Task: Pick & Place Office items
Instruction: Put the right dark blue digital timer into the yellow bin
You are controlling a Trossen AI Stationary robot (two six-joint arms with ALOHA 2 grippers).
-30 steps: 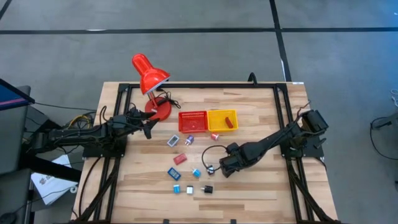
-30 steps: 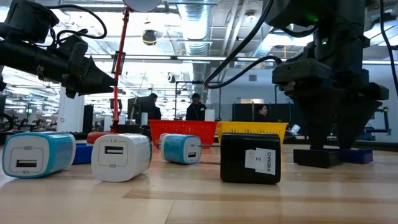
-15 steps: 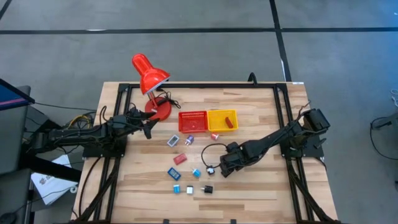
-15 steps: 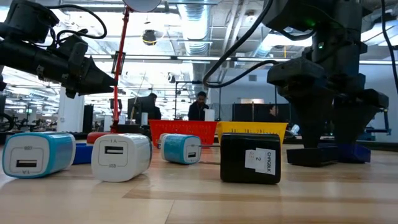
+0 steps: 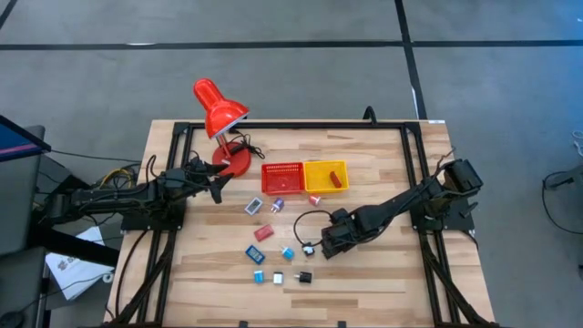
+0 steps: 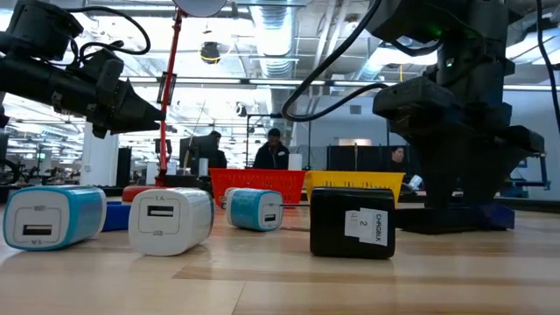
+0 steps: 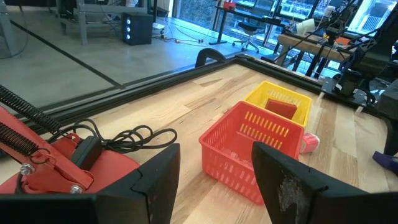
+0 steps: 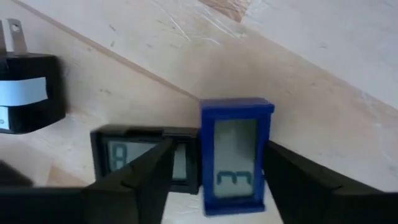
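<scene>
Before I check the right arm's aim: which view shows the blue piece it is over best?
Right wrist view: the blue piece stands between the open right tool fingers. The high view hides it behind the arm, and the low view shows only part of it.

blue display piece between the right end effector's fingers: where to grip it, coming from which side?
Grip the blue display piece across its two long side edges, coming down from above as the right end effector is now. The piece looks flat and rectangular, and a finger flanks each side with a gap left. A black display piece lies right beside it, so the finger on that side has little room.
</scene>
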